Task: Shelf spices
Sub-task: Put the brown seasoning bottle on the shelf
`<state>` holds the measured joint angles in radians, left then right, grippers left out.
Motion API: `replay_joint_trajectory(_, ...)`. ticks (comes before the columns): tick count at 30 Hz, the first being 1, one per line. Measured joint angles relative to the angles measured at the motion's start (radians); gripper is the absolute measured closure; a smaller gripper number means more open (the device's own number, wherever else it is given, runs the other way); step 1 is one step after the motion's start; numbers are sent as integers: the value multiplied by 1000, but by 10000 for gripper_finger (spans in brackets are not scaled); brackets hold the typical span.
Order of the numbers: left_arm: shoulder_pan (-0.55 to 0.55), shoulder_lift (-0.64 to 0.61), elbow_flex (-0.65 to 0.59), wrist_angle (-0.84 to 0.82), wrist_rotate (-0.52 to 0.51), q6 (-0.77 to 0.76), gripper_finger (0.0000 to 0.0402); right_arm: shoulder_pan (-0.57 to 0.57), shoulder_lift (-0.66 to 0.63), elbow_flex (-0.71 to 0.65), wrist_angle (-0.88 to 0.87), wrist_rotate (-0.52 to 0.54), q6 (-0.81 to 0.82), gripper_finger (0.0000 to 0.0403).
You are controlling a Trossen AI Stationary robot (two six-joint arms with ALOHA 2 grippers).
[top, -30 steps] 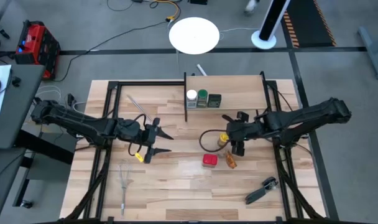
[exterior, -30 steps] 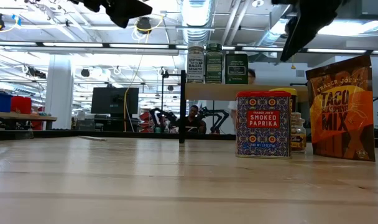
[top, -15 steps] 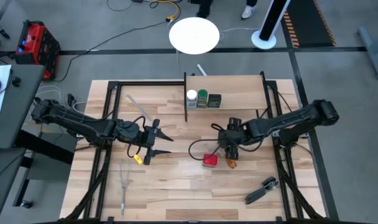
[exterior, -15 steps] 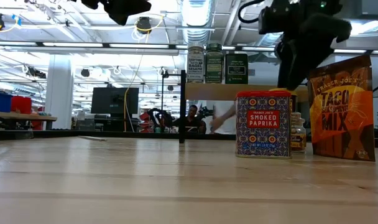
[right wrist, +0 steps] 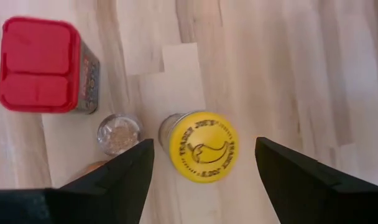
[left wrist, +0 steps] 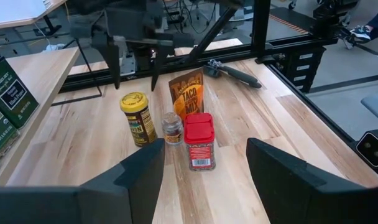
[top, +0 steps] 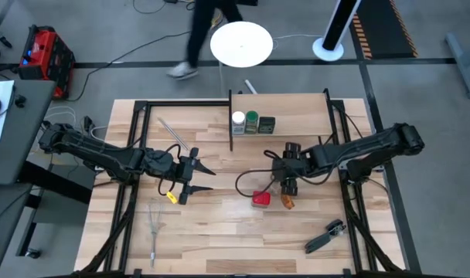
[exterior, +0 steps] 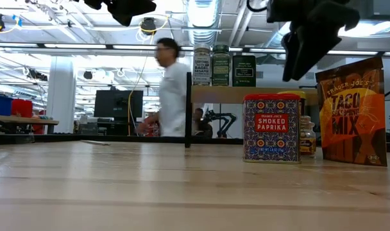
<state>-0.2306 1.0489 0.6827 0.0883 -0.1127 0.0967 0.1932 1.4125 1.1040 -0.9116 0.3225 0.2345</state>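
Note:
The shelf (top: 297,108) stands at the table's far edge and carries a white-capped jar (top: 238,120), a green-capped jar (top: 252,120) and a dark square jar (top: 267,123). A red-lidded paprika tin (right wrist: 43,65), a small clear jar (right wrist: 119,132), an orange taco-mix packet (exterior: 352,112) and a yellow-capped jar (right wrist: 201,146) stand together on the table. My right gripper (top: 289,184) hangs open above the yellow cap, pointing down, one finger on each side and clear of it. My left gripper (top: 212,177) is open and empty, left of the group.
A wire whisk (top: 154,224) lies near the front left and a black-handled tool (top: 325,235) near the front right. A thin metal rod (top: 171,133) lies far left. A person (top: 200,35) walks past beyond the far edge.
My right gripper has come down a little over the yellow-capped jar, still open. A person has walked along behind the table's far edge toward the left.

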Motion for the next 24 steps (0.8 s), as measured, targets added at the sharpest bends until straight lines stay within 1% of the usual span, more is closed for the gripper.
replay_joint_trajectory(4, 0, 0, 0, 0, 0, 0, 183, -20, 0, 5, 7, 11, -4, 120)
replay_joint_trajectory(12, 0, 0, 0, -3, 0, -9, 183, -77, 23, 0, 6, -68, 4, 120)
replay_joint_trajectory(16, 0, 0, 0, -7, 0, -8, 183, -77, 34, -1, 13, -93, 4, 120)
replay_joint_trajectory(24, -4, 0, 0, -9, 0, -9, 183, -78, 72, 0, 3, -94, -6, 120)
